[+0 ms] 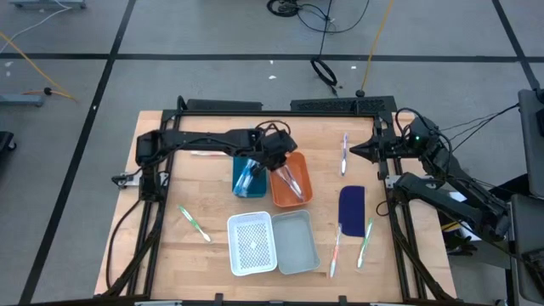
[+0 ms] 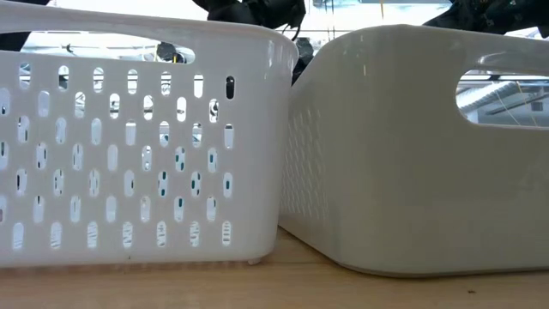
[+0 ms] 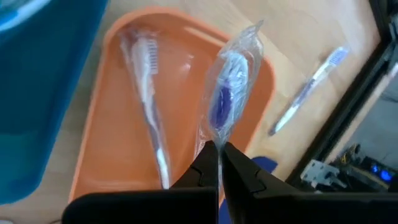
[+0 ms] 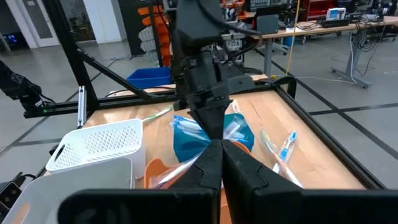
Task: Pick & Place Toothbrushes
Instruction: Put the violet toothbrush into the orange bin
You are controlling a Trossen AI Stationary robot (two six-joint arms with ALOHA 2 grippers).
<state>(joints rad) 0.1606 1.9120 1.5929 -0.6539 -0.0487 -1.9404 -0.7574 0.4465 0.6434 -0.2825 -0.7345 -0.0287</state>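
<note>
High view: the left hand (image 1: 283, 170) hangs over the orange tray (image 1: 290, 189), beside the blue tray (image 1: 248, 178). Loose toothbrushes (image 1: 195, 224) lie on the bench (image 1: 170, 255) around it. The right hand (image 1: 357, 150) waits, fingers together, well apart from the tray.

Left wrist view: left hand clamped on a wrapped toothbrush (image 3: 225, 93) above the orange tray, which holds another toothbrush (image 3: 149, 112).

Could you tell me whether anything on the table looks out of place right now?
Several toothbrushes lie loose on the wooden table instead of in a bin: one at left, one at the back, two at front right. The left end effector holds a wrapped toothbrush over the orange bin.
</note>
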